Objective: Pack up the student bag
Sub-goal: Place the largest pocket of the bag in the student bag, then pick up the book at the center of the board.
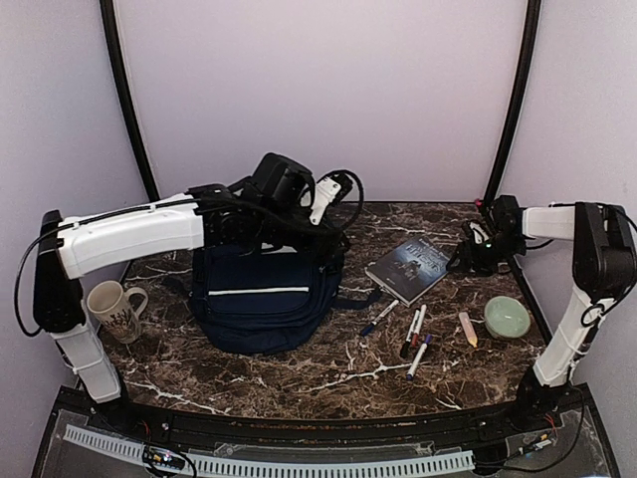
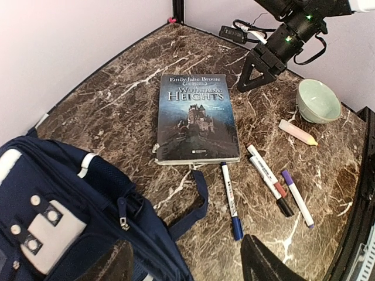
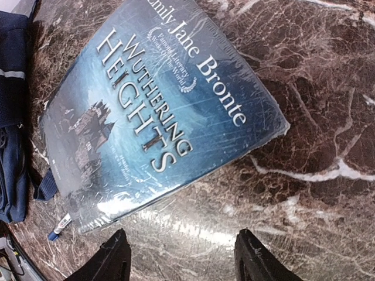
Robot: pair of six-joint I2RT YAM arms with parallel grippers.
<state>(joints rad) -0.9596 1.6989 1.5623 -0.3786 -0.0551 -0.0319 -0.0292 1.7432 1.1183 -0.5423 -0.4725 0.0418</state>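
Observation:
The student bag, navy with a thin white stripe, lies flat left of centre on the marble table; its zipped top and grey patch show in the left wrist view. My left gripper hovers over the bag's top right corner, open with nothing between its fingers. A "Wuthering Heights" book lies to the right of the bag. My right gripper is open low over bare marble just beside the book's edge, holding nothing.
Markers lie in front of the book: a blue-capped one, a red and a black one, and a purple one. A peach crayon and a green bowl sit at the right. A mug stands left of the bag.

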